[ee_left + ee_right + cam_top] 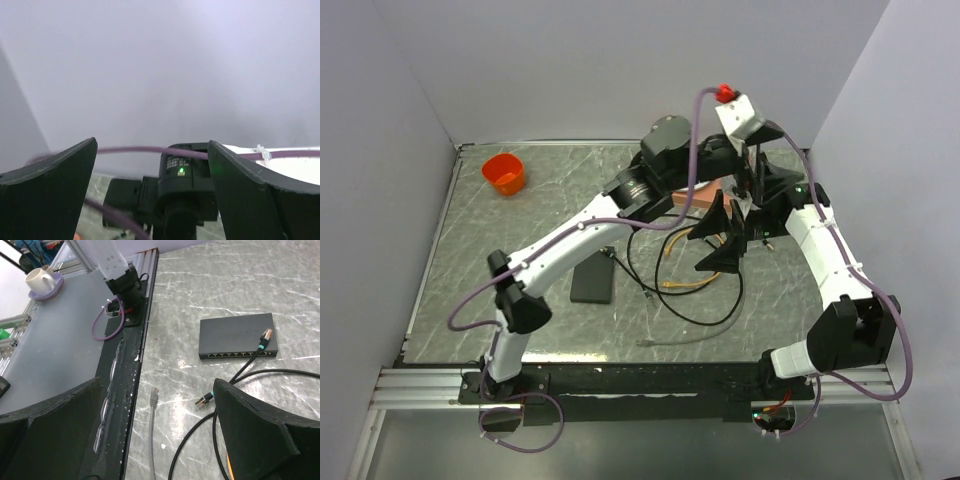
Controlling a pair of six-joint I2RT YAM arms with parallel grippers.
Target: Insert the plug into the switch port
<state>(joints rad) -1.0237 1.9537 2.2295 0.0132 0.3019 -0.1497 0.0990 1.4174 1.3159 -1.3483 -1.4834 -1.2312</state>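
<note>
**Since nothing braces the switch [235, 332], a push at the port may only shove it**

While my left end effector [151, 145] and my right end effector [157, 385] both stand wide open with nothing between the fingers, the plug [266, 334] lies unheld at the far end of the switch; its tip seems propped on the top edge, in no socket; its black cable [245, 367] trails in a loop across the worktop [210, 285].

Risks, as I judge them: the flat box looks light and could slide under the push; the looped cable could tug the plug askew in a grip; a second plug [202, 401] and a grey plug [154, 392] lie near and could be taken by mistake; both end effectors hang close together over the far side and could knock on the way down.

The switch lies flat, left of the middle and toward the near edge, well apart from both end effectors; its long axis runs near to far; the switch port [237, 354] row sits on the long narrow side facing my right, toward the cables; the plug points roughly to my left, across the switch top, so I judge it must come down and enter level from the right.
</note>
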